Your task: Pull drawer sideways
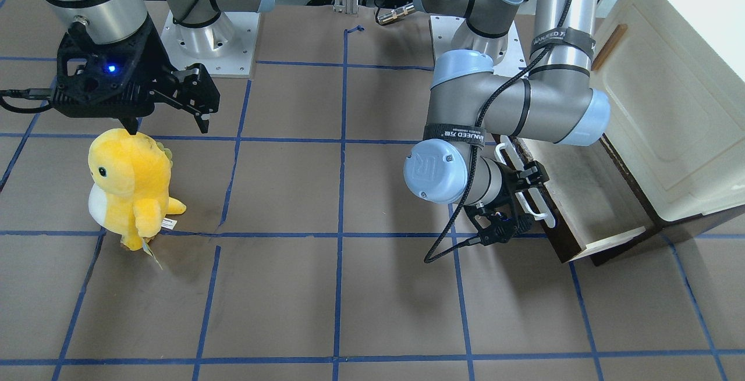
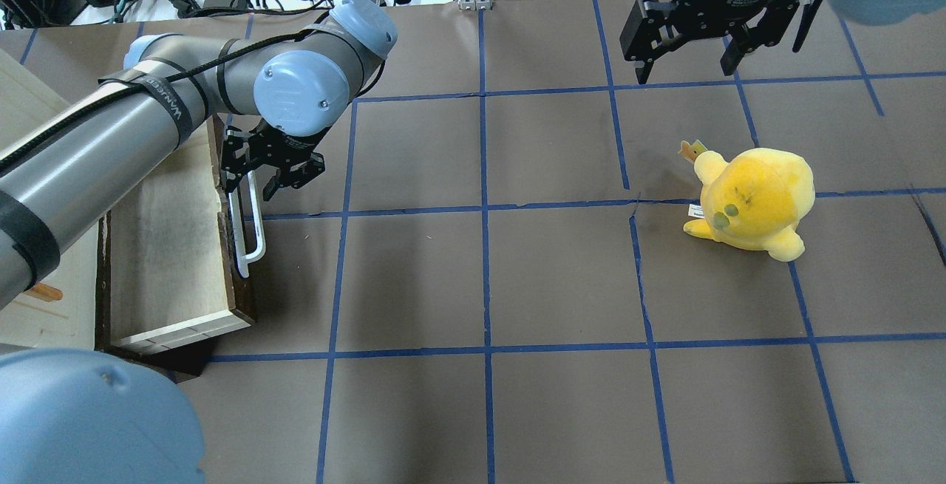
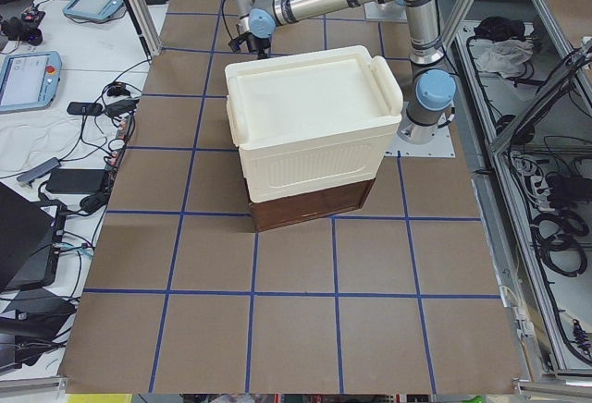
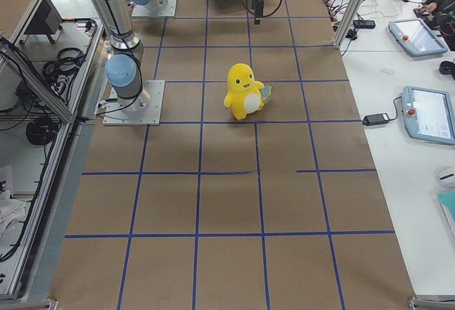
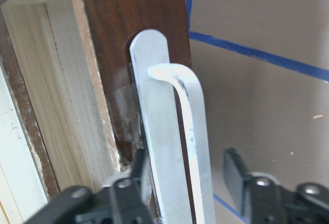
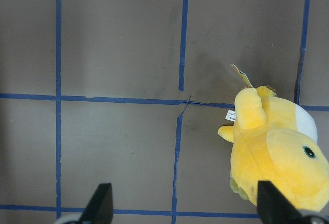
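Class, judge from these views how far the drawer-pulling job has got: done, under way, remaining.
Done: the drawer stands out of the cream cabinet, its pale inside exposed. In hand: the left gripper straddles the white handle, jaws open, a gap showing beside the bar. Left: probably only backing the arm away, unless more travel is wanted.

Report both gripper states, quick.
Left gripper: open, fingers straddling the handle of the drawer.
Right gripper: open, holding nothing.
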### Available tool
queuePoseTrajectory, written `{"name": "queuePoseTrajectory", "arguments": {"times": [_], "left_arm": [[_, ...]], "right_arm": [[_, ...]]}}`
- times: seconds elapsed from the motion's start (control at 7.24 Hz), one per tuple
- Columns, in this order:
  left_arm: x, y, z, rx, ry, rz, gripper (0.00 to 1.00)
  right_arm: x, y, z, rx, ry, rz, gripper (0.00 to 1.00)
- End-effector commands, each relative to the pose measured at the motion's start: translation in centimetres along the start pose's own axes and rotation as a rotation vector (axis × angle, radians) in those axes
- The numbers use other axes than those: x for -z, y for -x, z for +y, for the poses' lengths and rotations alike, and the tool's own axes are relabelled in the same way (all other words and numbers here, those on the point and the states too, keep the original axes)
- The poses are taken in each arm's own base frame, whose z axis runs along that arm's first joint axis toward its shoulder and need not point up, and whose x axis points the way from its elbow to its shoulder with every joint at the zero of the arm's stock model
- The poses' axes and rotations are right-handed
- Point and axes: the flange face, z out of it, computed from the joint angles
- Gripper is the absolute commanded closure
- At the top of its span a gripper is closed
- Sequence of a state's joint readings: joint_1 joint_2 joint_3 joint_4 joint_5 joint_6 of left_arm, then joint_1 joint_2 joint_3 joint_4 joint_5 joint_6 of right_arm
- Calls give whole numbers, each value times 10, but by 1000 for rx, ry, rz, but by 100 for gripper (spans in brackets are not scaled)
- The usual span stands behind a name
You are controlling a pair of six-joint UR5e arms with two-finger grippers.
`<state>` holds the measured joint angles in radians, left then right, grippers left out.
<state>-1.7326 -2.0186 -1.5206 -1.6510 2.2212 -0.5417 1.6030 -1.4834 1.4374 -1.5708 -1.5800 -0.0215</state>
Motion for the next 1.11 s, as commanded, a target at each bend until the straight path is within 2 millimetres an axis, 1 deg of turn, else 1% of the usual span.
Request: {"name": "queuePoseTrajectory", "arguments": {"times": [0.0,0.14,0.28,0.41,0.55,0.69,0.83,0.97], "left_arm": [[38,15,-1,2,-20,124,0],[75,39,7,-36,-53,240,0],[118,79,14,-124,-152,296,0],[145,113,23,-185,-228,332,0],[153,135,27,-207,-249,387,0],[159,152,36,-197,-249,489,0],[160,166,41,-249,-263,582,0],[163,190,49,-309,-306,650,0]], "right_arm": [[0,0,0,0,0,0,0],[0,0,0,0,0,0,0],[0,0,0,0,0,0,0],[0,0,0,0,0,0,0],[0,0,0,0,0,1,0],[0,0,0,0,0,0,0],[0,0,0,0,0,1,0],[0,0,0,0,0,0,0]]}}
